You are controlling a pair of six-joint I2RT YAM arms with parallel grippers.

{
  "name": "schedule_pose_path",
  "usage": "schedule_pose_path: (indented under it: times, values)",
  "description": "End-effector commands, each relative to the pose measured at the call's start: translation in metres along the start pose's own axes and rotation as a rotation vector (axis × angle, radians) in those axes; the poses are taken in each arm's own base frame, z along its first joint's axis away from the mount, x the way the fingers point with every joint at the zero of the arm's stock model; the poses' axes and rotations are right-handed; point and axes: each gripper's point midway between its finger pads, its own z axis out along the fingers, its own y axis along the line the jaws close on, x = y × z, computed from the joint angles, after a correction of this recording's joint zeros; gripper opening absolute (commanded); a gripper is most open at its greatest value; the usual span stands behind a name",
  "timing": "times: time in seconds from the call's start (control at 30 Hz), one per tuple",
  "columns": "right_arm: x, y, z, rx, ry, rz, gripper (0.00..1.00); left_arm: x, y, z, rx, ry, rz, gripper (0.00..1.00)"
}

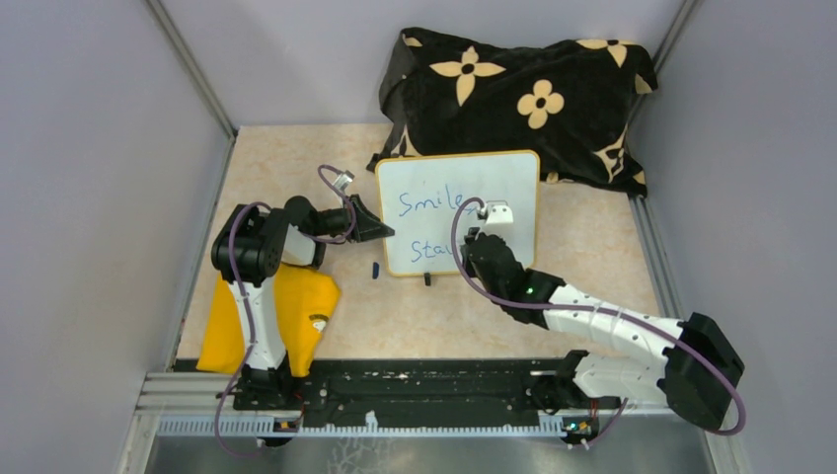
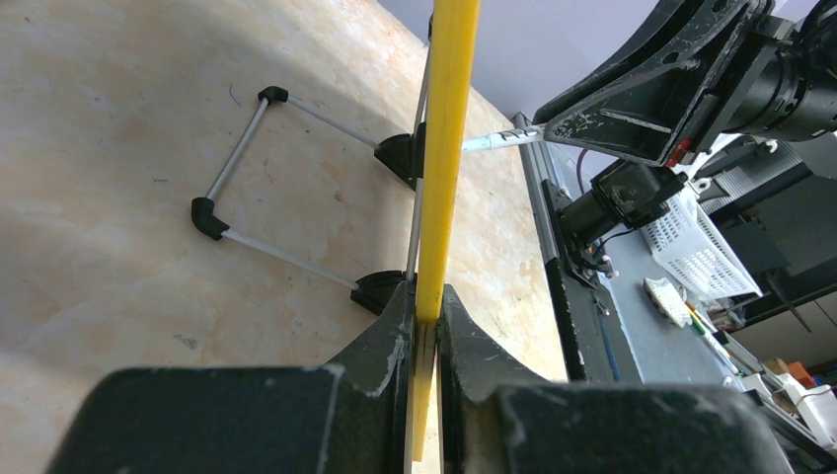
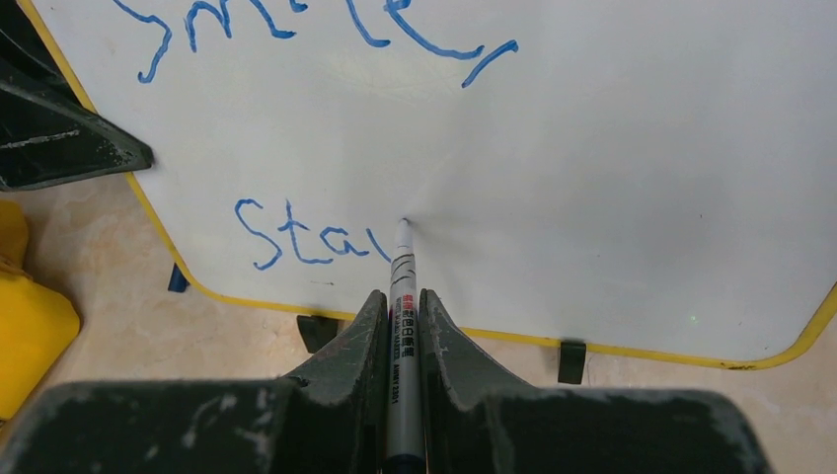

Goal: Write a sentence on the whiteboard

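The whiteboard (image 1: 513, 188) stands upright on two black feet at the table's middle, with "Smile" and an unfinished "Stay" written in blue. My left gripper (image 1: 380, 233) is shut on the board's yellow left rim (image 2: 446, 148), seen edge-on in the left wrist view. My right gripper (image 3: 400, 301) is shut on a white marker (image 3: 402, 296). The marker's tip touches the board (image 3: 612, 178) just right of the first stroke of the unfinished "y". In the top view the right gripper (image 1: 476, 240) is at the board's lower middle.
A black flowered cloth (image 1: 513, 99) lies bunched behind the board. A yellow object (image 1: 296, 306) lies by the left arm's base. A small blue cap (image 1: 376, 269) lies on the table near the board's lower left corner. The board's wire stand (image 2: 237, 188) reaches behind it.
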Motion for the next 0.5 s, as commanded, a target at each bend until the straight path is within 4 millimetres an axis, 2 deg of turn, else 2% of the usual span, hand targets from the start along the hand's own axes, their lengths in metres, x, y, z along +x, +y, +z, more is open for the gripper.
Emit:
schedule_pose_path:
  times: [0.0,0.47]
  values:
    - [-0.005,0.003,0.003,-0.01,-0.019,0.037,0.0,0.011,-0.002,0.006,0.043,-0.005,0.111,0.0]
    - [0.031,-0.003,0.005,-0.018,0.065,0.028,0.0,0.01,-0.003,0.006,0.044,-0.006,0.113,0.0]
